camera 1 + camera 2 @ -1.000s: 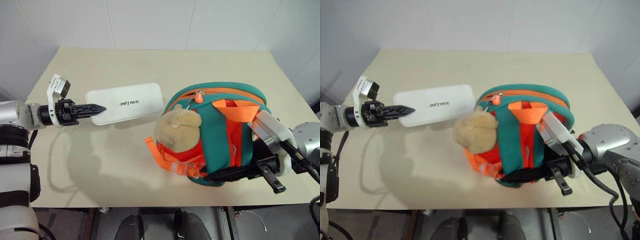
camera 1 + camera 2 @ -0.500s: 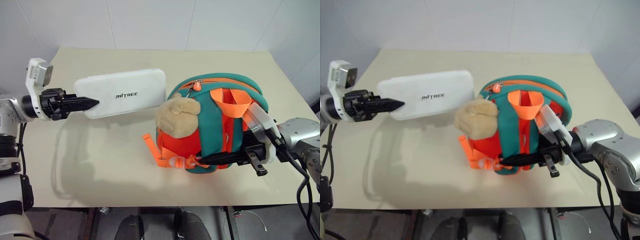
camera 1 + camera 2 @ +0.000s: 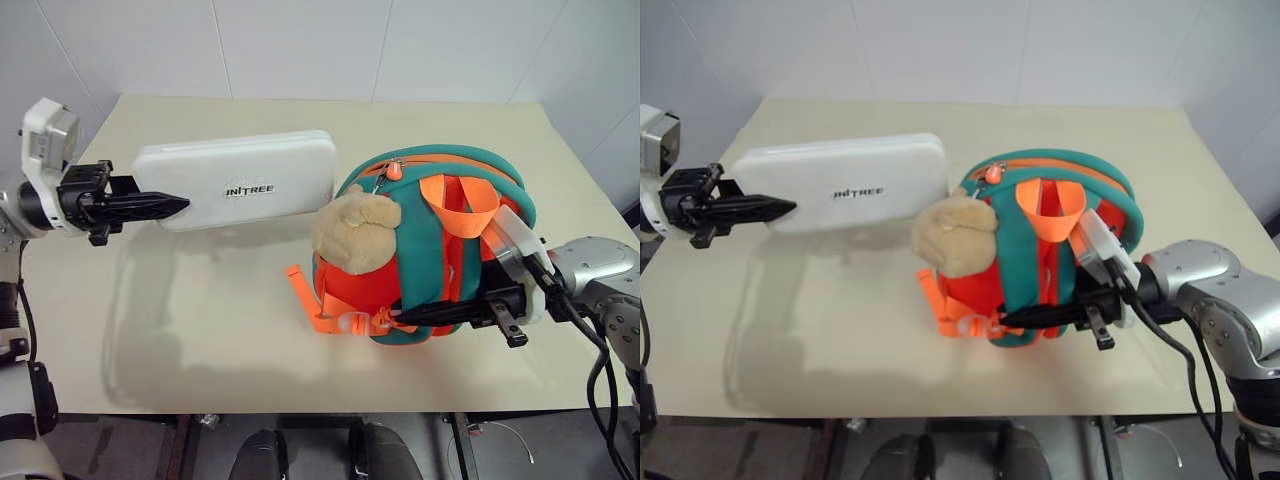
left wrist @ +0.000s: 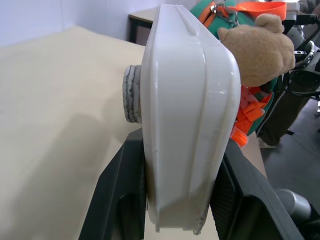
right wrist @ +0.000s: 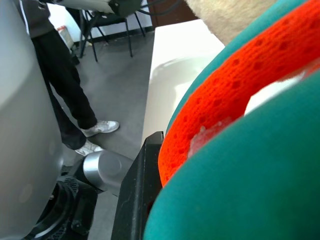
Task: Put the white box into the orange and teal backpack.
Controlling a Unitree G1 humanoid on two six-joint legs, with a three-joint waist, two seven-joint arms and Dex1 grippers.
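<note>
2 jaws pinch: left on the smooth, rounded white box (image 3: 240,180), right on the mesh-lined backpack (image 3: 430,250).

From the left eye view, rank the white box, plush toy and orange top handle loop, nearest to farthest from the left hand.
1. White box: clamped in the left hand, off the table.
2. Plush toy: on the backpack's near face, beyond the box's far end.
3. Orange top handle loop: farther right, atop the backpack.

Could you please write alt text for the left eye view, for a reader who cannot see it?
The left gripper holds the white box by one end above the beige table, while the right gripper clamps the orange and teal backpack standing beside it. A tan plush toy hangs on the backpack.
</note>
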